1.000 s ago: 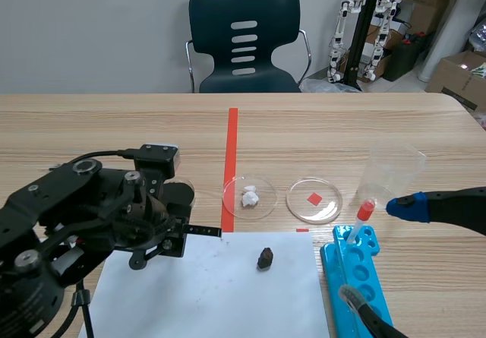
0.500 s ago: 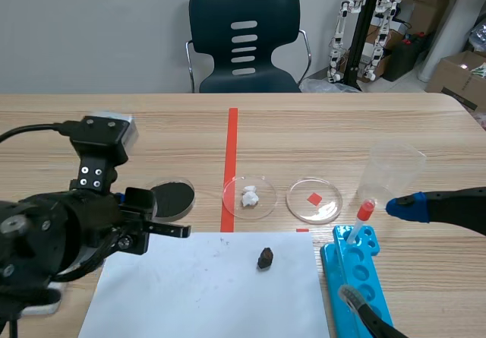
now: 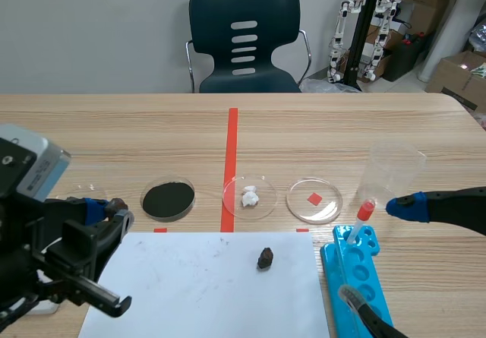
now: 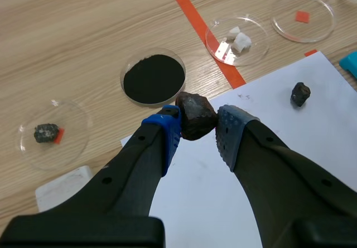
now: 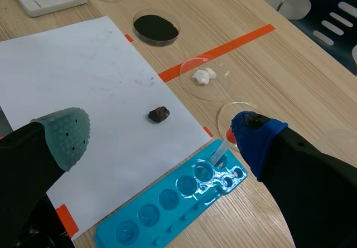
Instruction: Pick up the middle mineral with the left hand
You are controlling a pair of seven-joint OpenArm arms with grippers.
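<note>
Over the wooden table (image 3: 342, 125), the left gripper (image 4: 196, 126) had drawn back from the black dish (image 3: 168, 199) toward its own side, fingers (image 4: 231, 134) clamped on the dark mineral (image 4: 195, 113), lifted above the paper (image 4: 323, 131). The pick-up looked done. The right gripper (image 5: 160, 134) hung spread, idle.

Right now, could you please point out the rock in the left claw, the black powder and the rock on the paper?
Held rock (image 4: 195, 116), left wrist view, its dark front face.
Black powder (image 4: 154, 78), left wrist view, middle of the patch.
Rock on paper (image 3: 264, 258), scene view, its centre.
</note>
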